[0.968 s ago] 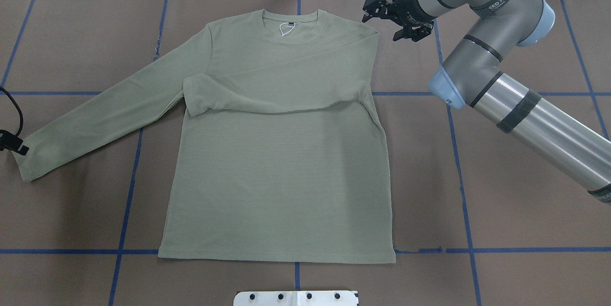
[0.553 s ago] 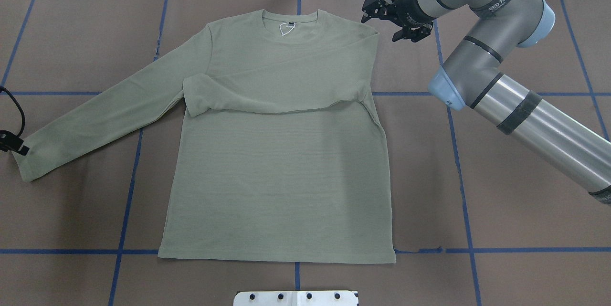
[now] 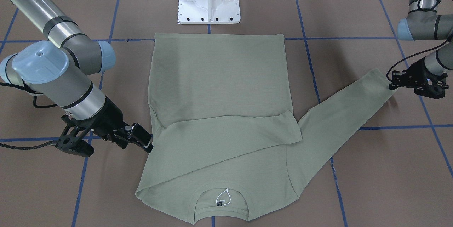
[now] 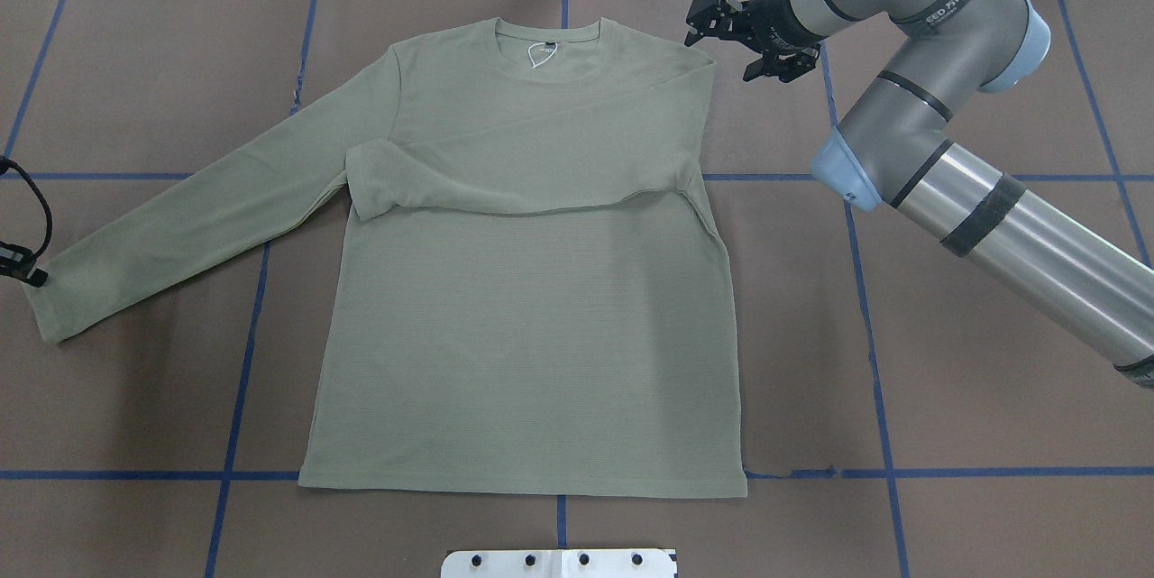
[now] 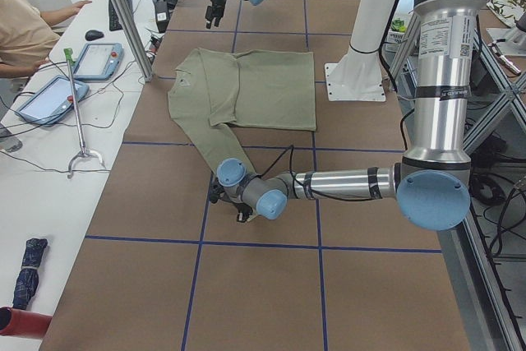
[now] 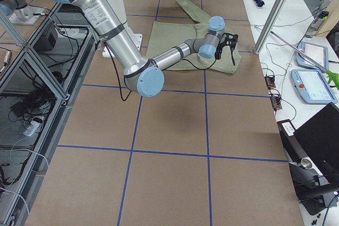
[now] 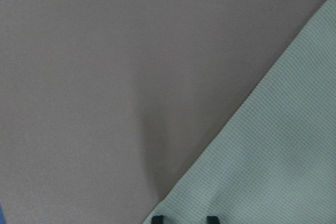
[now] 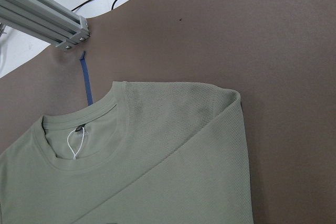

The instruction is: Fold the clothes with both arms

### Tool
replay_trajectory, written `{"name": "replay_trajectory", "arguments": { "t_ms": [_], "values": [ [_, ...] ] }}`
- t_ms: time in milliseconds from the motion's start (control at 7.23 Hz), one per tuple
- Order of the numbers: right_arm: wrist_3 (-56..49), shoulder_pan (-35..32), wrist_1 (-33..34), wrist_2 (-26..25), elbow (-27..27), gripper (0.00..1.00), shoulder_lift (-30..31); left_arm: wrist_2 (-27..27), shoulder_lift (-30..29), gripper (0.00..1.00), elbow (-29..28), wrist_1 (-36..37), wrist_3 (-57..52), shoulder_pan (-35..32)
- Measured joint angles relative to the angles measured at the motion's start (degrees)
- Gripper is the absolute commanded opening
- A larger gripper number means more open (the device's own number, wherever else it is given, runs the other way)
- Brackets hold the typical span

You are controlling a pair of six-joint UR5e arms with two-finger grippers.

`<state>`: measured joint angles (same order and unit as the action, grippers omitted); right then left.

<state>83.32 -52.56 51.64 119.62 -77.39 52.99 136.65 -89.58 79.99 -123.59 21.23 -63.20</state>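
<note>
The shirt (image 4: 541, 334) lies flat, front up, in the middle of the bench (image 4: 947, 470), with its collar (image 4: 547, 32) away from the robot and its hem toward it. One sleeve (image 4: 505, 172) — the one on the robot's right — is laid across the chest, its end reaching the opposite armpit, so that side's first fold looks done.

The other sleeve (image 4: 198, 208) runs out straight, slanting toward the robot's left. That is why the left hand (image 3: 393, 84) sits low at its cuff (image 4: 54, 307). The end of the sleeve is the place to take it, so the whole length can be carried over to mirror the first. In the wrist view the two fingertips (image 7: 211, 218) show a gap between them, with the sleeve's edge lying flat beneath. The hand is mostly shut and still closing, the pinch now being made.

The right hand (image 4: 718, 55) hangs just off the shirt's right shoulder (image 4: 690, 64), spread wide and empty. Its place there reads as readiness — near enough to pin or take the shoulder, yet clear of the path the free sleeve would cross. The step in hand, I judge, is the second sleeve fold, and the body folds remain.
</note>
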Motion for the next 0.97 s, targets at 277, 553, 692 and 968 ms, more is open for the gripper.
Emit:
{"name": "replay_trajectory", "arguments": {
  "t_ms": [277, 553, 692, 968],
  "values": [
    [0.0, 0.0, 0.0, 0.0, -0.4, 0.95, 0.3, 0.2, -0.5, 0.43, 0.0, 0.1, 0.2, 0.0],
    [0.0, 0.0, 0.0, 0.0, -0.6, 0.95, 0.4, 0.2, -0.6, 0.52, -0.7, 0.1, -0.1, 0.0],
    [0.0, 0.0, 0.0, 0.0, -0.6, 0.95, 0.4, 0.3, -0.6, 0.52, -0.7, 0.1, -0.2, 0.0],
    [0.2, 0.1, 0.0, 0.0, -0.9, 0.96, 0.5, 0.2, -0.5, 0.52, -0.4, 0.2, -0.3, 0.0]
  ]
}}
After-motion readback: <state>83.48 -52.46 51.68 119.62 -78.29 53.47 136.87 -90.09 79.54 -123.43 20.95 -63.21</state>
